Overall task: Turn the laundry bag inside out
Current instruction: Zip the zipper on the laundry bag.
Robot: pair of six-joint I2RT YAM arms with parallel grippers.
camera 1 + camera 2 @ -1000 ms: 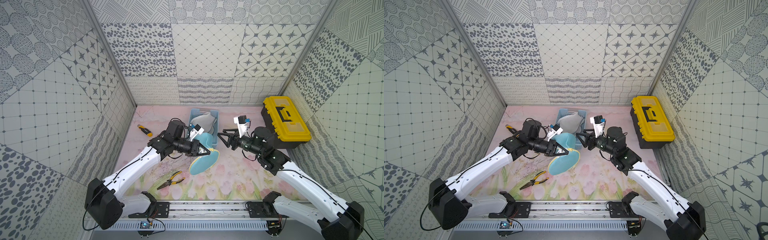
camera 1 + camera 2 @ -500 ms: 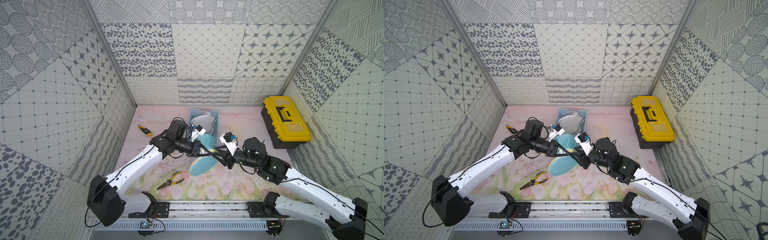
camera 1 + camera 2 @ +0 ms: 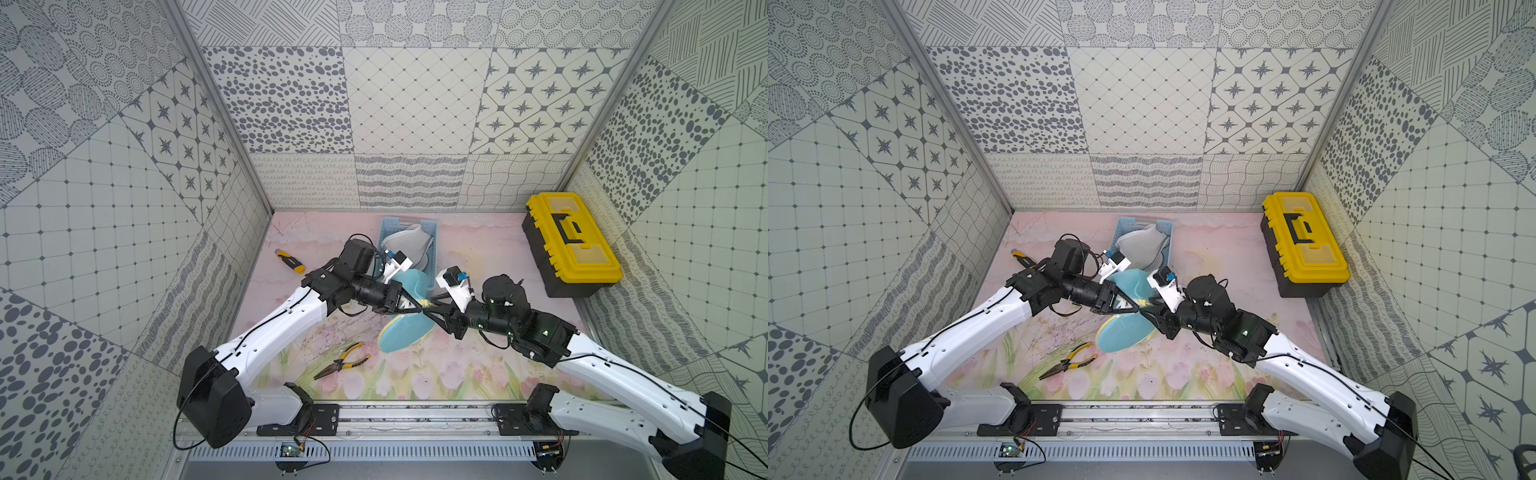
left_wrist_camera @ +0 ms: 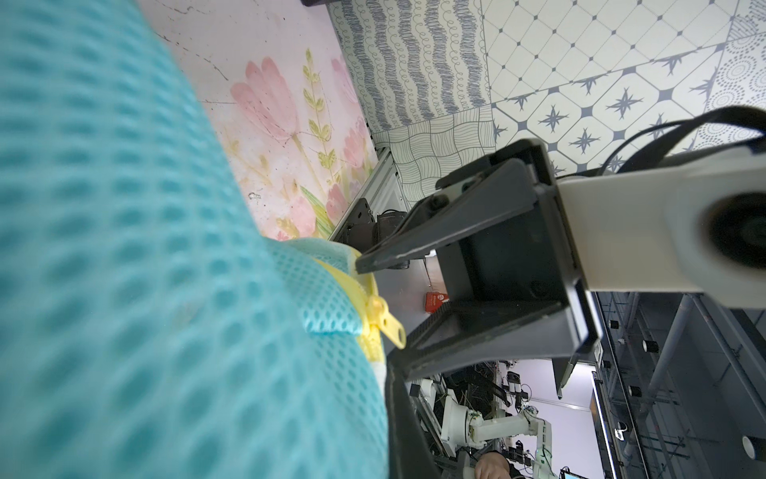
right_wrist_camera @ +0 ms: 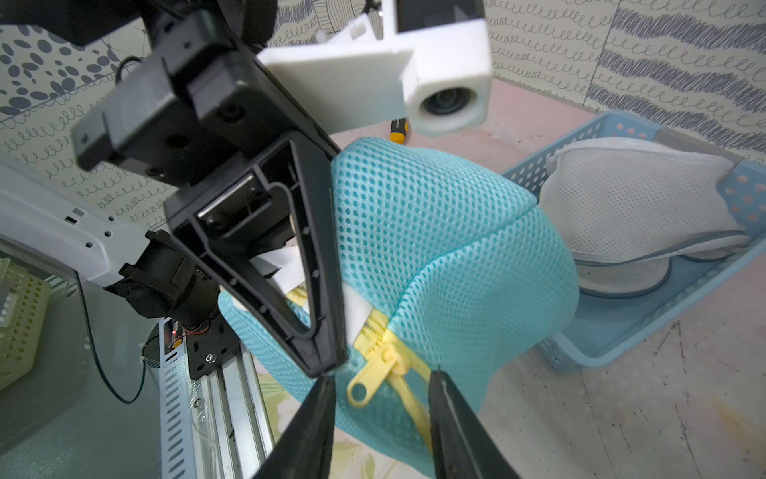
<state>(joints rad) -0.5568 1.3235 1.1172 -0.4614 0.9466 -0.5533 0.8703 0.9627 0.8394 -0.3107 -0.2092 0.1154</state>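
1. I have the teal mesh laundry bag [image 3: 405,334] lifted off the floral table [image 3: 478,374] near the middle, hanging between my two arms, its lower end close to the mat.
2. My left gripper [image 5: 327,365] is clamped tight on the bag's edge beside the yellow zipper [image 5: 398,361], at the white seam tape.
3. My right gripper [image 5: 379,398] sits tip to tip with the left one; its jaws stand at a narrow gap on either side of the zipper pull [image 5: 375,375], not pinching it as far as I can see.
4. In the left wrist view the pull [image 4: 387,319] lies between the right gripper's fingers [image 4: 398,249].
5. Just beyond the bag, toward the far wall, is a blue basket [image 3: 434,245] holding a white mesh bag [image 3: 409,245].
6. Yellow-handled pliers [image 3: 343,361] lie on the mat to the near left of the bag.
7. A small yellow and black tool [image 3: 291,261] rests at far left.
8. A yellow and black toolbox [image 3: 571,245] stands at far right, well apart.
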